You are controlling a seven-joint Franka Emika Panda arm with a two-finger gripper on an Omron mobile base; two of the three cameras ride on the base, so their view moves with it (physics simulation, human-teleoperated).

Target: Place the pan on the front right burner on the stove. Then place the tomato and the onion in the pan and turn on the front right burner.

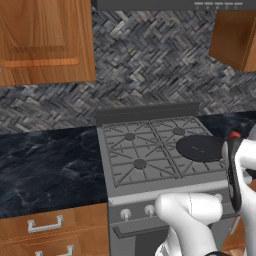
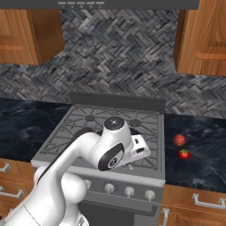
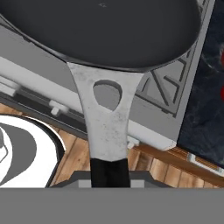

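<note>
The dark round pan (image 1: 199, 148) lies over the front right corner of the grey stove (image 1: 140, 150) and covers the front right burner. In the hand view the pan (image 3: 105, 30) spreads across the top, and its grey handle neck (image 3: 107, 127) with a hole runs down into a dark grip. My gripper (image 3: 109, 177) is shut on that grip. On the dark counter right of the stove sit the dull red onion (image 2: 178, 140) and, nearer, the green-topped tomato (image 2: 184, 154). My arm hides the pan in the right base view.
White knobs (image 2: 109, 188) line the stove front below the pan's handle. Wooden wall cabinets (image 2: 203, 39) hang above the counter on both sides. Drawers with metal handles (image 1: 45, 225) sit under the left counter. The raised back panel (image 1: 147, 114) closes the stove's rear.
</note>
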